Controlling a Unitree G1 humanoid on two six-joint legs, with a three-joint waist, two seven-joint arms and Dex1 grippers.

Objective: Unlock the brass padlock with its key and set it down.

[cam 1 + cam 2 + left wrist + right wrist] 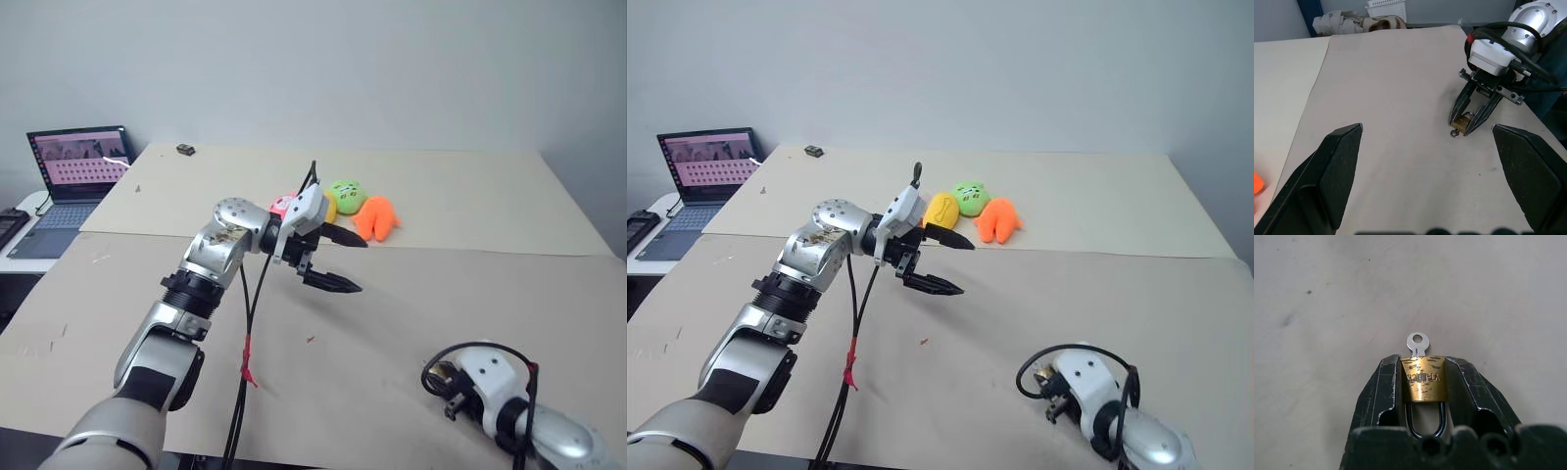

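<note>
Right gripper [1424, 382] pinching brass padlock [1424, 380], key [1417, 343] seated; left gripper [342, 262] spread, well apart from padlock; next, grasp and turn key.

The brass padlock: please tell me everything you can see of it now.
The brass padlock is small, with a squarish, scuffed yellow-gold body stamped with letters. Its thin silvery shackle looks closed and points back into the right gripper, whose two black fingers clamp the body from both sides. A silvery key sticks out of the far end, its round bow over the beige table.
</note>
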